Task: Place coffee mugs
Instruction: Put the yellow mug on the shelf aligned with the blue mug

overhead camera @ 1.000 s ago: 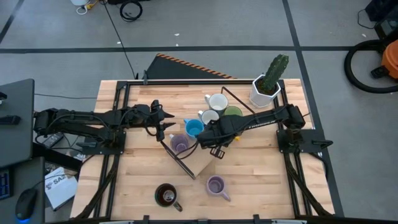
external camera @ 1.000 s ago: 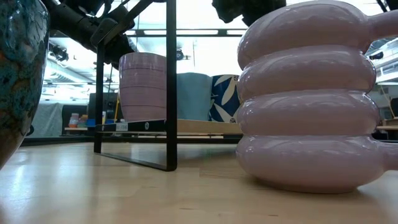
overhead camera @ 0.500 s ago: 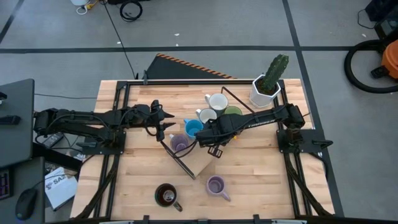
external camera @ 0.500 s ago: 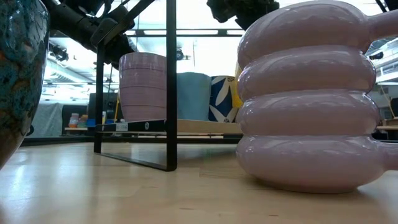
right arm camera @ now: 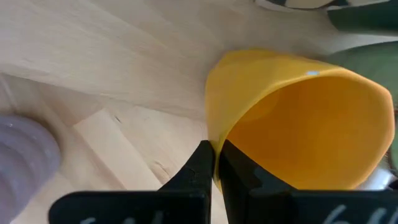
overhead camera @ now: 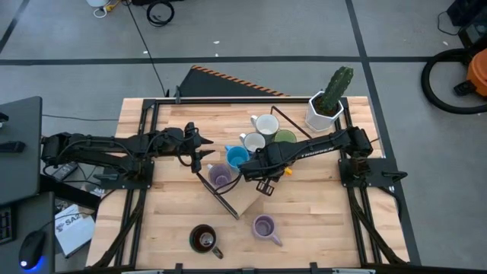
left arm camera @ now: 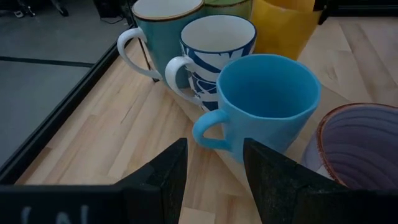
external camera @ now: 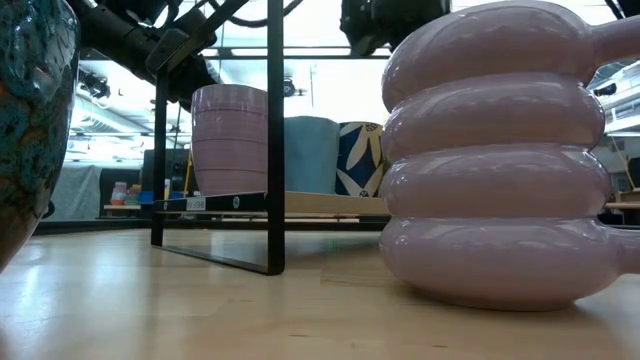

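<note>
Beside the blue mug [left arm camera: 268, 99], right claw [right arm camera: 214, 163] pinching orange mug [right arm camera: 298, 124]

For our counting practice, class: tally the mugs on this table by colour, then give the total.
lilac mugs: 2
teal mug: 1
white mug with blue pattern: 1
bright blue mug: 1
green mug: 1
yellow-orange mug: 1
dark brown mug: 1
Total: 8

The light wooden tabletop [overhead camera: 167, 221] carries a dark brown-black mug [overhead camera: 203, 240], a ribbed lilac mug [overhead camera: 264, 227] and a white hexagonal cactus pot [overhead camera: 323, 112].
</note>
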